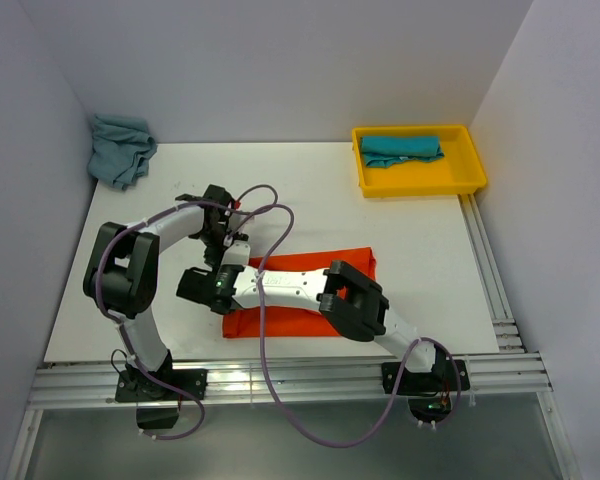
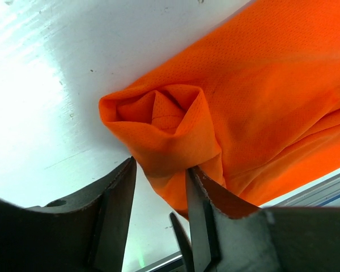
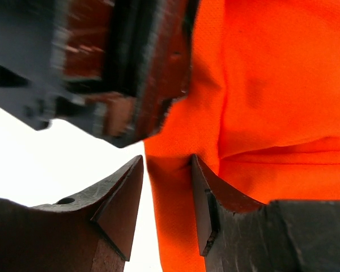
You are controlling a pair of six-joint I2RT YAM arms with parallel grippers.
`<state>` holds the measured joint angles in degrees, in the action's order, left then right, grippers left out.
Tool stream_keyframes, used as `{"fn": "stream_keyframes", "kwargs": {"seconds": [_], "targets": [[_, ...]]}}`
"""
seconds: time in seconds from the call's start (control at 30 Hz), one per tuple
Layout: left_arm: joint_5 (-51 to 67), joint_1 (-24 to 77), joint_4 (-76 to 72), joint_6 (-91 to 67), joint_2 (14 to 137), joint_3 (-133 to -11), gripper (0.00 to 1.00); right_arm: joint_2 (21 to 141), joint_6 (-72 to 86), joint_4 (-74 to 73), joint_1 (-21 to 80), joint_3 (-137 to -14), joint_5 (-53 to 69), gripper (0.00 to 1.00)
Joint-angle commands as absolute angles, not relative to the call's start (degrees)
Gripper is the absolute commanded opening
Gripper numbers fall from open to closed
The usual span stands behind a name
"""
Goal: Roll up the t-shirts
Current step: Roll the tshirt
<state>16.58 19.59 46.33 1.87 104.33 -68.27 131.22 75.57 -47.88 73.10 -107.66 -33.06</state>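
**A:** At the far right corner of the bench (image 1: 310,190), what does the tray (image 1: 420,186) hold?

**B:** One teal shirt (image 1: 402,149), a loosely folded bundle lying along the tray's far side. The near strip of the tray floor shows bare yellow.

**A:** And the other shirts?

**B:** The grey shirt (image 1: 121,148) sits crumpled in the far left corner, against the wall and well apart from the rest. The orange shirt (image 1: 315,262) lies on the bench near the front edge. It is a long band running left to right, partly hidden under the right arm.

**A:** How does its left end look?

**B:** The left wrist view shows it wound on itself, a spiral of cloth seen end-on and resting on the bench.

**A:** What about the left end effector (image 2: 162,165)?

**B:** Its jaws stand about half apart, one on each side of a fold that runs out of the spiral. White bench shows between one jaw and the cloth, so nothing is clamped.

**A:** And the right end effector (image 3: 167,158)?

**B:** It is just beside the left one, at the same end of the orange shirt. Its jaws are partway apart with the shirt's edge between them. The cloth fills the gap at the tips, and I cannot tell whether they pinch it or only straddle it.
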Motion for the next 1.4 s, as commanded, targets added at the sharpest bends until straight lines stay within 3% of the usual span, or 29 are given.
{"fn": "stream_keyframes", "kwargs": {"seconds": [0.0,0.33,0.53,0.63,0.77,1.03,1.37], "targets": [[16.9,19.7,45.3,1.7,101.3,-70.4,0.46,133.5,77.8,-54.8,73.9,-104.9,-30.8,0.48],[19.6,16.1,44.0,2.0,99.1,-71.0,0.51,133.8,77.2,-53.7,73.9,-102.7,-29.2,0.47],[26.2,11.8,43.5,2.6,95.6,-71.4,0.55,132.2,75.9,-49.0,73.9,-98.9,-27.2,0.39],[29.3,9.6,42.8,3.0,93.5,-70.9,0.56,129.3,73.7,-40.7,73.6,-93.4,-24.6,0.33],[32.1,7.3,41.5,3.3,90.6,-69.4,0.57,123.5,71.6,-18.7,72.4,-82.3,-17.9,0.15],[35.9,1.5,39.2,5.2,88.2,-66.0,0.54,117.2,70.0,10.9,69.9,-69.9,-9.2,0.1],[33.0,0.2,34.6,7.4,86.7,-58.7,0.52,117.8,77.6,27.3,66.4,-60.7,-5.5,0.09]]}}
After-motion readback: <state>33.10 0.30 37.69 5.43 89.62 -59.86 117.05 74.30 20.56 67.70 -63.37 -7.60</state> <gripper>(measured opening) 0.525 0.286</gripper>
